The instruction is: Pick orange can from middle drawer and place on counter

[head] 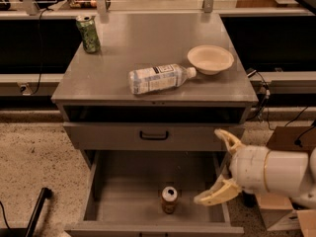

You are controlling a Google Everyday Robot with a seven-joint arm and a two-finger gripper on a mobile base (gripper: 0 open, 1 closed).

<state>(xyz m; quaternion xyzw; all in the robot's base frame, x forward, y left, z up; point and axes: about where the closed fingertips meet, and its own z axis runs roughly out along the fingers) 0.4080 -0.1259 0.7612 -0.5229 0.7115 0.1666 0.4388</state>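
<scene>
One cabinet, grey, seen from the front and above. Its counter (148, 38) carries three things:
- one green can (88, 33), upright, at the far left corner;
- one clear plastic bottle (159, 78) lying on its side near the front edge, cap pointing right;
- one shallow pale bowl (210, 59), just right of the bottle's cap, touching it or nearly so.

Under the top there is a dark open slot, then one shut drawer front (113, 135) with a single black handle (154, 135).

Below that, the middle drawer (128, 191) is pulled out toward me. Inside it there is exactly one item: the orange can (169, 199), upright, silver top showing, near the drawer's front edge and a little right of centre. The grey floor around it is bare.

That makes two cans in all, one orange and one green, well apart from each other.

One arm, white, comes in from the right at drawer height. The gripper (207, 166) sits over the drawer's right side, just right of the orange can and not touching it. Its two cream fingers (217, 194) are spread wide apart, one angled up by the drawer front and one angled down toward the drawer floor. Nothing is held between them.

On the speckled floor there is one black bar (37, 214) at the lower left and one cardboard box (274, 212) at the lower right, behind the arm.
</scene>
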